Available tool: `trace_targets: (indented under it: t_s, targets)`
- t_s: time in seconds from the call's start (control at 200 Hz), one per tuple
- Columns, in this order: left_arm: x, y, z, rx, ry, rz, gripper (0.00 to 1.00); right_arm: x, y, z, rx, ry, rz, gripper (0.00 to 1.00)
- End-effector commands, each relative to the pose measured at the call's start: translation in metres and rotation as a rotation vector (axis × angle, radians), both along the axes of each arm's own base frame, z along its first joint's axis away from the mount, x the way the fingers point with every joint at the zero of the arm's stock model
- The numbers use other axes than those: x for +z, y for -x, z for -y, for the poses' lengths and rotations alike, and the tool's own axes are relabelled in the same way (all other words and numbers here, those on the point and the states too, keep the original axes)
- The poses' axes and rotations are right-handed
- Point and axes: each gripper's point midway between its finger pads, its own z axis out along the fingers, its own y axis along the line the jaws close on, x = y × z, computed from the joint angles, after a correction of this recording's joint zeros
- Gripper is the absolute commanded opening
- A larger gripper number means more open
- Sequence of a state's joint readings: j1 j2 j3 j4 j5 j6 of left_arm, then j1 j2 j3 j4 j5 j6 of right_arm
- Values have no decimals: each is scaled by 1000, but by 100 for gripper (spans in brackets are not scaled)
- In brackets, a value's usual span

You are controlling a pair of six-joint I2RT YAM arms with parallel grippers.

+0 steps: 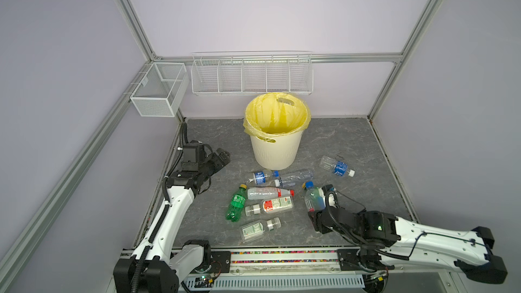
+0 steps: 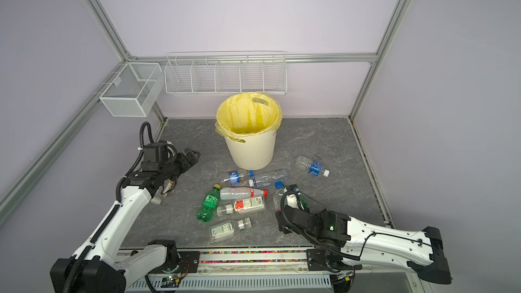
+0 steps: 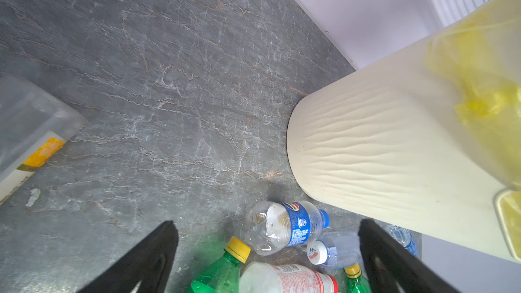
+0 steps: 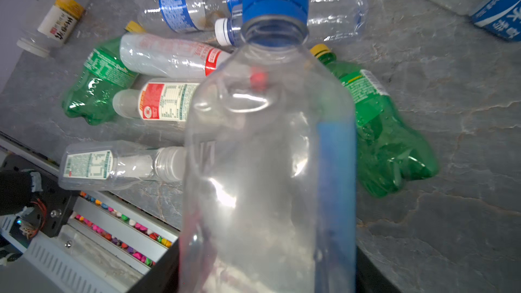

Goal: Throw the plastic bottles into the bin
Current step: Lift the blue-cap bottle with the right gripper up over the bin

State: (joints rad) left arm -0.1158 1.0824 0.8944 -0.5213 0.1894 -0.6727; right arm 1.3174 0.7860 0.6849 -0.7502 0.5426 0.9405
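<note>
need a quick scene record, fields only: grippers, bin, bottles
left gripper: open, empty, left of bin
right gripper: shut on blue-cap bottle
bin: upright, yellow liner, no bottle seen inside
loose bottles: nine lying on table, most in front of bin

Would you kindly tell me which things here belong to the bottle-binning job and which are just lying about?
Job: bin; blue-capped clear bottle, held; green bottle; red-capped bottle; the other plastic bottles lying on the table.
Lying about: mesh basket; wire rack on the back wall.
</note>
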Motion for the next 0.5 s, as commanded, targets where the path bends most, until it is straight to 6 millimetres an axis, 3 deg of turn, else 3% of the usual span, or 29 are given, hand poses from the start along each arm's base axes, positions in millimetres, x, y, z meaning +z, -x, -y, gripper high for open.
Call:
trace_targets:
  t_s: [0.0,0.2,0.31,0.335,0.495]
  targets:
    - [5,3,0,-2,17,15,100,27,-13,6,-44,4,86,67]
    - [12,-6,1,-2,15,29,100,56,-30,7,-70,35,145,67]
    - [10,-10,3,-5,35,30,100,56,-42,9,-77,50,128,66]
    - [10,-10,4,-6,39,31,100,67,-46,7,-82,19,128,66]
    - [9,-10,1,-7,11,30,100,77,-69,5,-83,-28,106,66]
